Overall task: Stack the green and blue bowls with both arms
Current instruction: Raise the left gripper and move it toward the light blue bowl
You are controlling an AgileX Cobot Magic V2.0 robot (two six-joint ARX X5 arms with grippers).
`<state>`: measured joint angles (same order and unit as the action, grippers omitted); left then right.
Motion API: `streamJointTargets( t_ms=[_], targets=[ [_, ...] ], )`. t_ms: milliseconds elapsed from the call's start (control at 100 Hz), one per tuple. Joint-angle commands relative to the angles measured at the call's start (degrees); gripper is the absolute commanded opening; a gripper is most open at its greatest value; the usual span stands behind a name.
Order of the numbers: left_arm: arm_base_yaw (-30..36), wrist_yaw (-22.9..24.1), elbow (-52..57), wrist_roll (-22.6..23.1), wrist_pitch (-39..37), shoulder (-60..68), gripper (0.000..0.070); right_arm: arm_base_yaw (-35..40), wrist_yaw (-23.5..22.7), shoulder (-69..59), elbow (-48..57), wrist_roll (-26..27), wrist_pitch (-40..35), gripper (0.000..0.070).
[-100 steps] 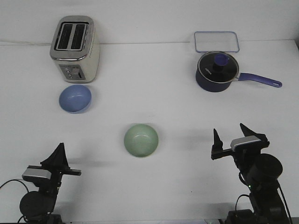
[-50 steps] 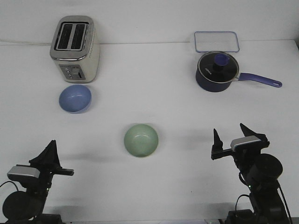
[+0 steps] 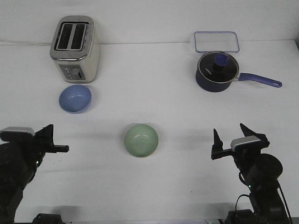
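The pale green bowl sits upright near the middle of the white table. The light blue bowl stands to the far left, just in front of the toaster. My left gripper hovers at the left edge, below the blue bowl and well left of the green one; its fingers show nothing between them, but their spread is hard to read. My right gripper is open at the lower right, empty, well right of the green bowl.
A cream and chrome toaster stands at the back left. A dark navy lidded saucepan with a long handle pointing right sits back right, with a clear rectangular lid or tray behind it.
My left arm has swung left and risen, its gripper now higher and nearer the blue bowl. The right arm and both bowls have not moved.
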<state>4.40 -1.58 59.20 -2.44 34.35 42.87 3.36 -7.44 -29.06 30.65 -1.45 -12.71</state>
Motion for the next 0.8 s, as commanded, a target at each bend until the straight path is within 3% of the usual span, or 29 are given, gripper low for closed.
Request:
streamJointTargets(
  t_ms=[0,250,710,750,790],
  targets=[
    [0.0,0.2,3.8,0.5,4.3,5.2,0.0011,0.1,0.0,-0.2,0.1,0.5,0.7,0.0638],
    [0.0,0.2,8.0,-0.1,8.9,15.5,0.0011,0.1,0.0,-0.2,0.1,0.6,0.7,0.0638],
    [0.1,0.1,8.0,-0.1,9.3,16.5,0.0019,0.1,0.0,-0.2,0.1,0.6,0.7,0.0638],
    [0.1,0.1,8.0,-0.1,9.7,16.5,0.0041,0.1,0.0,-0.2,0.1,0.6,0.7,0.0638],
    [0.1,0.1,8.0,-0.1,10.1,16.5,0.0118,0.1,0.0,-0.2,0.1,0.6,0.7,0.0638]
  ],
)
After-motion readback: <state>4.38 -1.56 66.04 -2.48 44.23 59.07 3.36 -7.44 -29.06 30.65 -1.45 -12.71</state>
